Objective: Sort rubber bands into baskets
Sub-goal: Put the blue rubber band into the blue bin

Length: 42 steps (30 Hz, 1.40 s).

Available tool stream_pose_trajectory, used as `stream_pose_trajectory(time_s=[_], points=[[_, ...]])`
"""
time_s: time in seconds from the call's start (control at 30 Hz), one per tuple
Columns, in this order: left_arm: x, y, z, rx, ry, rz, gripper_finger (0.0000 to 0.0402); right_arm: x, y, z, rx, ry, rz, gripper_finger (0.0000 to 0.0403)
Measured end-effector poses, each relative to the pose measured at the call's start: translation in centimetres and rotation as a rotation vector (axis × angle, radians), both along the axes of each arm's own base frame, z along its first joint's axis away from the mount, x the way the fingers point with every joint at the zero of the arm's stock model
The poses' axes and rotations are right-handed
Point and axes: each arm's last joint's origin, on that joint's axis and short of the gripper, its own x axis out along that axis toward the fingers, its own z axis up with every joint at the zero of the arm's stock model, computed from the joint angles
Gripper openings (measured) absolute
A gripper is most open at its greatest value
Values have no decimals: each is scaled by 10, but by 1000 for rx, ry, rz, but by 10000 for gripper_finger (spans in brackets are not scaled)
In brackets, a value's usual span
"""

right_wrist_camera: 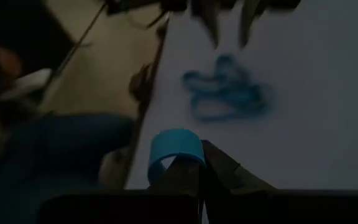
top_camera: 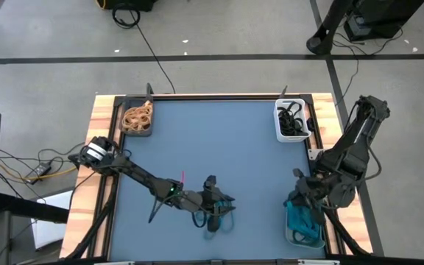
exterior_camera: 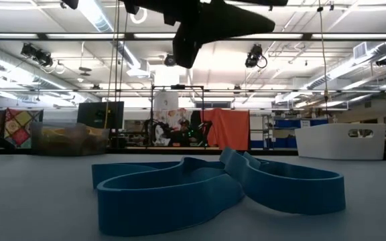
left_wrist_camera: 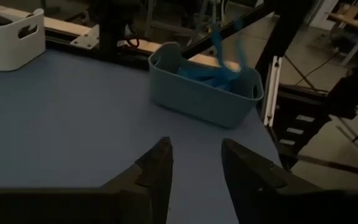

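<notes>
Several blue rubber bands (exterior_camera: 213,191) lie tangled on the blue table near its front edge (top_camera: 213,219). My left gripper (left_wrist_camera: 194,162) hovers open above them, nothing between its fingers. My right gripper (right_wrist_camera: 201,167) is at the right, over the grey-teal basket (top_camera: 304,234), shut on a blue rubber band (right_wrist_camera: 176,148). That basket (left_wrist_camera: 197,93) holds more blue bands. The dark basket (top_camera: 126,132) at the far left holds tan bands. The white basket (top_camera: 280,132) at the far right holds black ones. My right gripper pinches one blue rubber band between its two fingers; a rounded loop of it (right_wrist_camera: 169,152) bulges out beside the fingertips. The fingers slant downward. The band is lifted clear, and in the left wrist view it dangles slack (left_wrist_camera: 225,46) over the grey-teal basket.
Wooden rails (top_camera: 101,125) run along the table's left and right sides. Cables trail on the floor beyond the left rail (top_camera: 35,165). Open blue table surface (top_camera: 219,140) lies between the baskets and the arms.
</notes>
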Motion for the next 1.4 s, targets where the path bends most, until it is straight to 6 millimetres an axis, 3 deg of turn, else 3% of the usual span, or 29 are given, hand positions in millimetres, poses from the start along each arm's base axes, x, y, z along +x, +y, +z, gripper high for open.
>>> stream_pose_trajectory(time_s=[0.37, 0.83, 1.4], points=[[-1, 0, -3, 8, 33, 1, 142, -9, 8, -2, 165, 175, 143, 10], [-1, 0, -3, 9, 36, -1, 143, -31, 16, -11, 246, 379, 114, 10], [-2, 2, -8, 4, 80, 8, 143, -24, 52, -42, 229, 571, 88, 10]])
